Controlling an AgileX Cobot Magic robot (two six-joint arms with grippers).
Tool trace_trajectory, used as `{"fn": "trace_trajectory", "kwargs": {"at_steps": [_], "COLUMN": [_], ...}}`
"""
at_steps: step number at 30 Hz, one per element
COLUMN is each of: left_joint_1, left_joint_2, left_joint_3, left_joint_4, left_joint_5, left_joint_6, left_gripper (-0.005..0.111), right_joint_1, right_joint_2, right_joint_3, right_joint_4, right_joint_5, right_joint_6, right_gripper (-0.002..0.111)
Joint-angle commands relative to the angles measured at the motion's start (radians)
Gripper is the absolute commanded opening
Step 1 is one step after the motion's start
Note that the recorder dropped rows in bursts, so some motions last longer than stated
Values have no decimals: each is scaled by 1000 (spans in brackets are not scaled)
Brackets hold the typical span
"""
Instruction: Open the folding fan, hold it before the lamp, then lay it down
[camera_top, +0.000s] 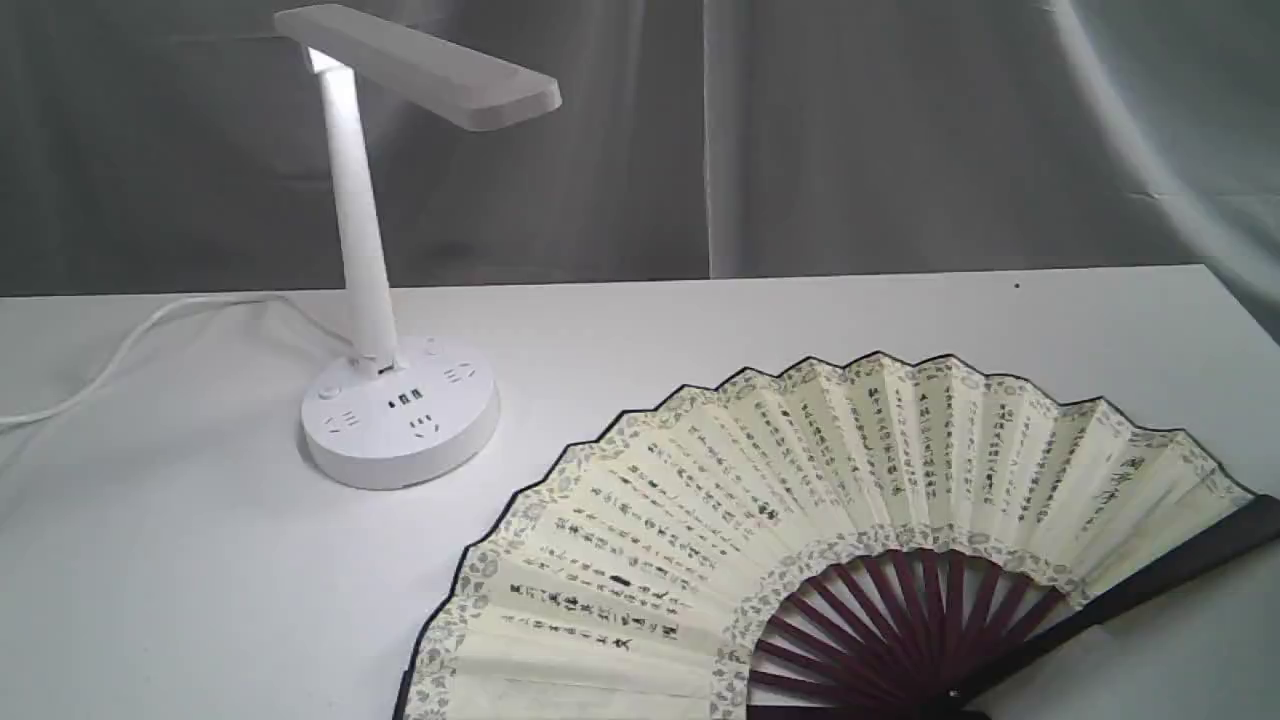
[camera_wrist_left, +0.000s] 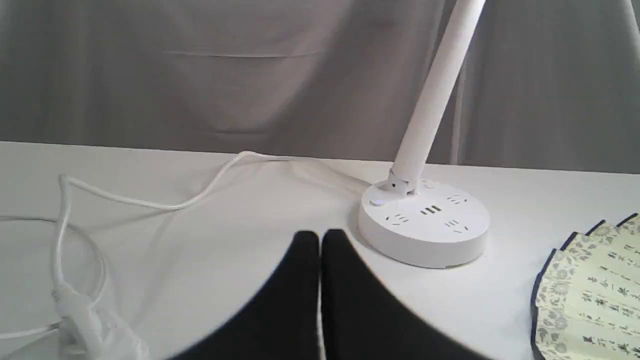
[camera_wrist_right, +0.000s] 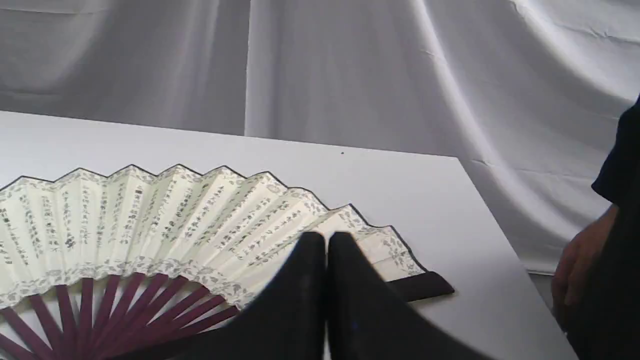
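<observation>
The folding fan (camera_top: 800, 520) lies spread wide open and flat on the white table, its maroon ribs fanning from a pivot at the near edge. To its left stands the white lamp (camera_top: 385, 400), upright, with its bar head overhead. Neither arm shows in the exterior view. In the left wrist view my left gripper (camera_wrist_left: 320, 237) is shut with nothing in it, held well back from the lamp, and the fan's edge (camera_wrist_left: 595, 295) shows at the side. My right gripper (camera_wrist_right: 326, 240) is shut and empty, held back on the near side of the fan.
The lamp's white cord (camera_wrist_left: 150, 200) loops across the table to a plug block (camera_wrist_left: 80, 315). Grey cloth hangs behind the table. A person's hand and dark sleeve (camera_wrist_right: 600, 250) stand past the table's right edge.
</observation>
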Motion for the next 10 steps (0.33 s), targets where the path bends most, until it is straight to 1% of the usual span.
{"fn": "trace_trajectory", "kwargs": {"at_steps": [1,10], "left_joint_1": [3,3], "left_joint_2": [-3,-3], "left_joint_3": [4,4], "left_joint_4": [0,0], "left_joint_5": [-2,-2], "left_joint_6": [2,2], "left_gripper": [0,0], "right_joint_1": [3,3], "right_joint_2": [-4,-4], "right_joint_3": [3,3], "right_joint_4": [-14,-14], "right_joint_5": [2,2], "right_joint_6": [0,5], "right_gripper": [0,0]}}
